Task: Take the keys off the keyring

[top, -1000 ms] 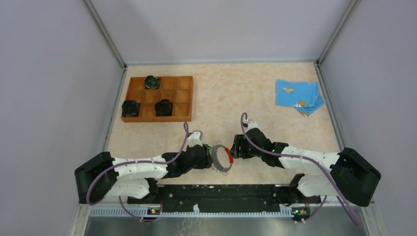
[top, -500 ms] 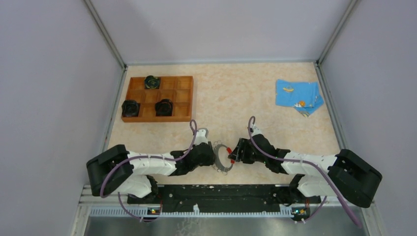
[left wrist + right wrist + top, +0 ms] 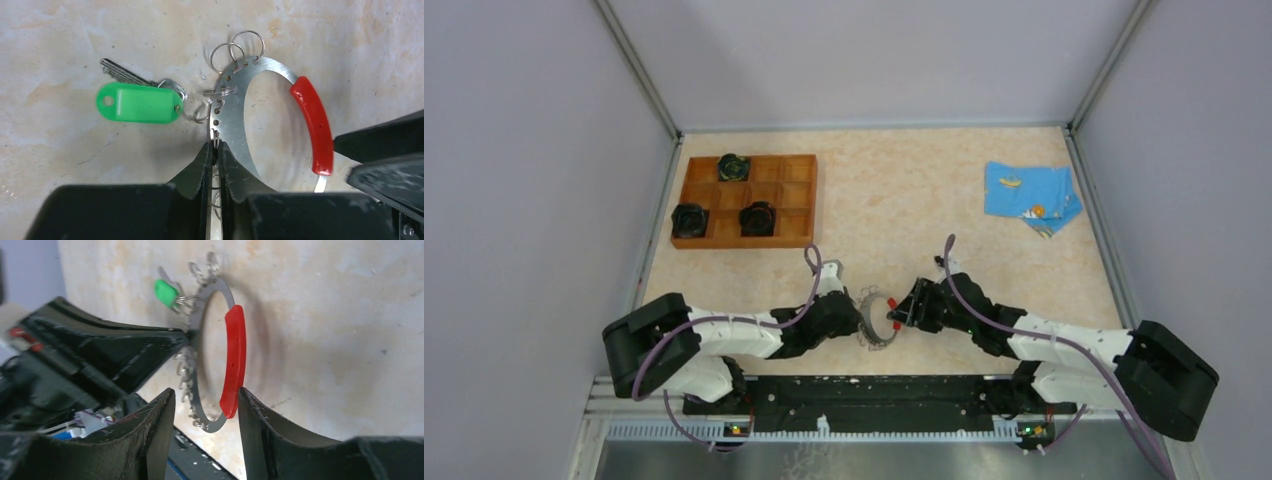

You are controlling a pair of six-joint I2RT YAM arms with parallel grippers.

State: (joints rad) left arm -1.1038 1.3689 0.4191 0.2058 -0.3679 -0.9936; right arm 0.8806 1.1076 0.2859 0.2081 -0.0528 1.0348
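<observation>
The keyring (image 3: pixel 876 322) is a flat grey metal ring with a red section (image 3: pixel 312 122), held on edge just above the table near the front. My left gripper (image 3: pixel 215 147) is shut on its metal band (image 3: pixel 232 130). A silvery key with a green tag (image 3: pixel 137 103) hangs from a small ring on the band's left side and also shows in the right wrist view (image 3: pixel 166 292). My right gripper (image 3: pixel 206 397) is open. Its jaws straddle the lower end of the red section (image 3: pixel 235 360), with the right finger close beside it.
Several small empty split rings (image 3: pixel 235 47) hang on the band. A wooden grid tray (image 3: pixel 796 200) with three black pucks stands at the back left. A blue cloth (image 3: pixel 1029 195) lies at the back right. A black rail (image 3: pixel 874 390) runs along the near edge.
My right gripper has turned a little at the keyring, close by its red section. My left arm has shifted slightly right, and its gripper has shut on the ring.
</observation>
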